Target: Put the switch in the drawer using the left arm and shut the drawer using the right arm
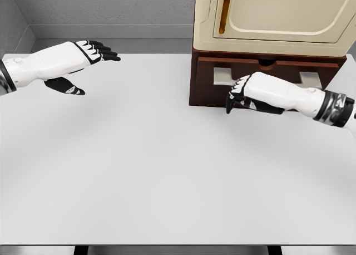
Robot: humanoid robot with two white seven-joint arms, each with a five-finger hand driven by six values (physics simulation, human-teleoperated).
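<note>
**Both hands over the table, drawer front under the right hand**

Head view: a white table (167,171) fills most of the picture, with a grey wall behind it. At the far right of the tabletop stands a dark brown wooden drawer unit (203,79), and on top of it sits a cream-coloured appliance (278,15) with a rounded door panel and a thin amber strip down its left edge.

The drawer (289,71) shows as a brown front with two pale recessed shapes on it, one at the left and one at the right. A narrow dark gap runs along its top edge beneath the appliance; whether the drawer is fully shut cannot be told from this angle. The switch is not visible anywhere on the table, and the inside of the drawer is hidden, so its place cannot be confirmed.

The right hand (250,93) comes in from the right edge, its wrist ringed in black and grey. It lies across the drawer front, black fingertips curled downward near the lower left part of the front. It holds nothing that can be seen.

The left hand (78,60) hovers at the far left, above the table's back edge and well apart from the drawer unit. Its fingers are stretched out straight toward the right, the thumb hanging below, and it is empty.
</note>
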